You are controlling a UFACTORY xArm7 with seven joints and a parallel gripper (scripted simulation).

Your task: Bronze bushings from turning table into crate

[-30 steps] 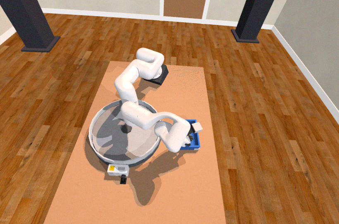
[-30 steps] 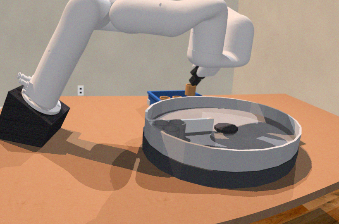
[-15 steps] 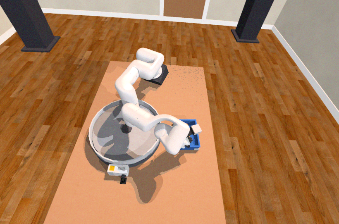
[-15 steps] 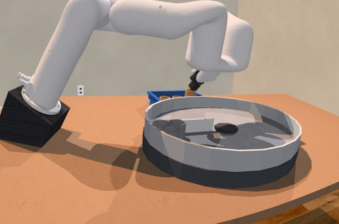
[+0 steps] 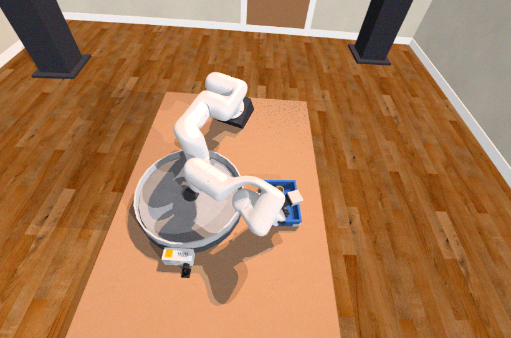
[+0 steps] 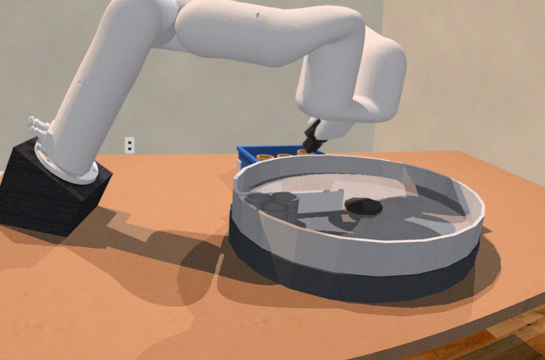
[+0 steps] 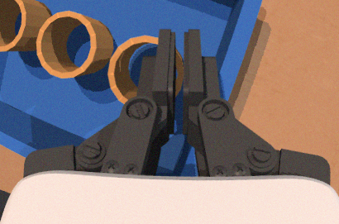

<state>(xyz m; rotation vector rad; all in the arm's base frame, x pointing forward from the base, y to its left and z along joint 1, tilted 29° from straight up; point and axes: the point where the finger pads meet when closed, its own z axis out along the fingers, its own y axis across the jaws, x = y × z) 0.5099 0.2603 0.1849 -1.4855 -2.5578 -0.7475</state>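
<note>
The arm [image 5: 191, 129] [image 6: 268, 33] rose from its tilted black base [image 5: 248, 111] [image 6: 27, 192], crossed above the turning table [image 5: 141, 194] [image 6: 363, 258], and bent down at the wrist over the blue crate [image 5: 297, 210] [image 6: 272, 147] [image 7: 253, 2]. Its gripper [image 5: 285, 211] [image 6: 310, 149] [image 7: 179, 52] pointed downward with the fingers nearly together, pinching the wall of a bronze bushing [image 6: 303, 151] [image 7: 116, 64] that was inside the crate. Two other bronze rings [image 6: 284, 155] [image 7: 101, 44] stood beside it in a row, apart from the fingers.

On the bench [image 5: 255, 295] [image 6: 136, 315], a pale box [image 5: 177, 256] beside the turning table bore a yellow label [image 5: 168, 253]; no writing on it could be read.

The left finger in the wrist view covered part of the held bushing, and that view's edge cut off the farthest ring. In the exterior view, the turning table's wall partly hid the crate, while three dark cylinders [image 6: 286, 214] stood clustered in shade within the table's rim. Their metal was hard to make out. From above, the wrist obscured much of the crate.
</note>
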